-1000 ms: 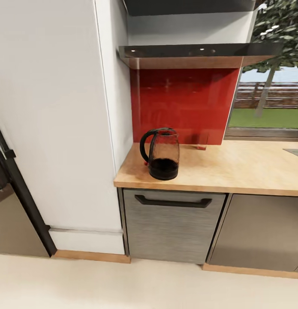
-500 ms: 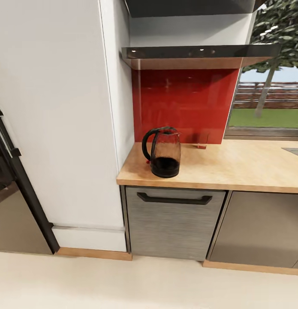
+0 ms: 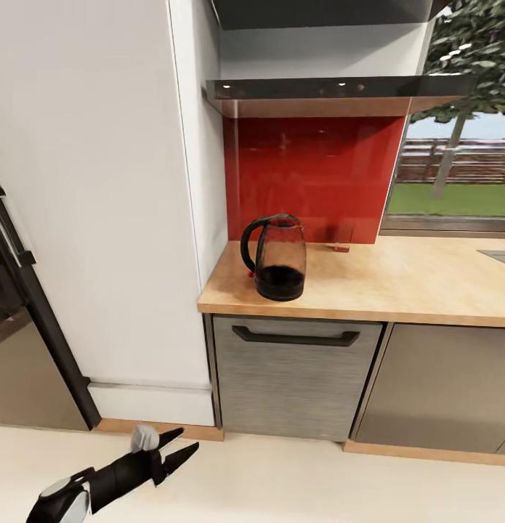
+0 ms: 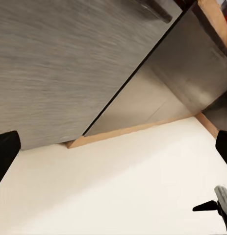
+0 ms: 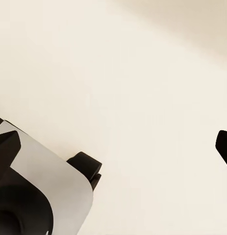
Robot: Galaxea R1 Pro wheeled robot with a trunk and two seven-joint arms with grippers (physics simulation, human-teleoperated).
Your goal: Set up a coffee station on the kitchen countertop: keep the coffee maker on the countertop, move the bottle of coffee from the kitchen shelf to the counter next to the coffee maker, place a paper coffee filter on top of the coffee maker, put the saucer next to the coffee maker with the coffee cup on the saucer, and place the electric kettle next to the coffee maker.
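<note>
The rounded smoky glass electric kettle with black base, lid and handle stands upright on the light tan wood-grain surface of the kitchen countertop, near its left end and close to the front edge, its handle turned toward the tall white cabinet panel that borders the surface. Behind it rises a glossy red backsplash, and above that hangs the thin glossy black kitchen shelf. Below the kettle sits a brushed grey drawer front with a dark bar handle. To the right a window shows grass, a fence and a tree. Low over the pale cream floor, well apart from the kettle, the left gripper reaches in on its black arm, its two dark pointed fingers spread apart with nothing between them. In the right wrist view the right gripper points down at the floor, its black fingers at opposite edges, wide apart and empty.
</note>
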